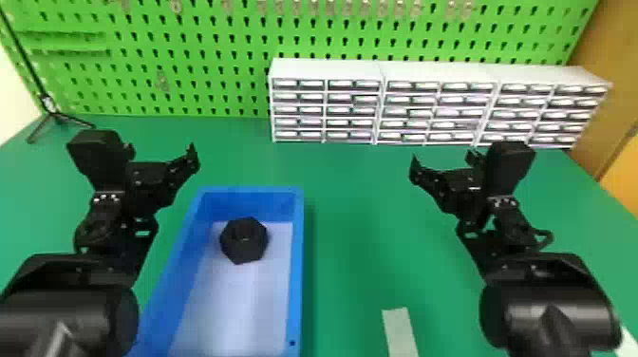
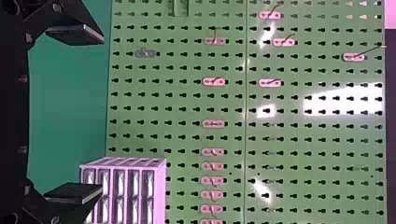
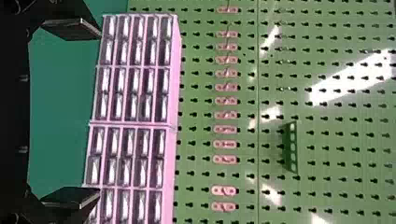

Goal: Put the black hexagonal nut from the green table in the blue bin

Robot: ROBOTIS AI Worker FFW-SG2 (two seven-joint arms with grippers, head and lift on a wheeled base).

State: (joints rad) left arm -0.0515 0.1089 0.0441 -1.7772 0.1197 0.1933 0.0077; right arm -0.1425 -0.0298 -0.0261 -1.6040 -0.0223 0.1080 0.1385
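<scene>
Black hexagonal nut (image 1: 244, 240), and it's in the blue bin (image 1: 297, 266)! It sits on the pale floor near the far end, to the right of the left hand (image 1: 161, 152) and well to the left of the right hand (image 1: 443, 161). Look at it: dark and matte, chunky, six-sided in outline, its flat face up, with a faint round recess in the middle; how deep that goes, I can't tell. It stands out sharply against that light floor, touching neither hand.

Both hands are spread wide with nothing between the fingers, raised on either side of the bin. In the left wrist view the left hand (image 2: 102, 114) shows its fingers well apart; same story for the right hand (image 3: 100, 113) in its own view.

Between the two hands runs the green bench (image 1: 356, 228), a pale strip (image 1: 401, 332) lying on it, and beyond them stand white drawer units (image 1: 327, 69) before a green pegboard (image 1: 213, 61).
</scene>
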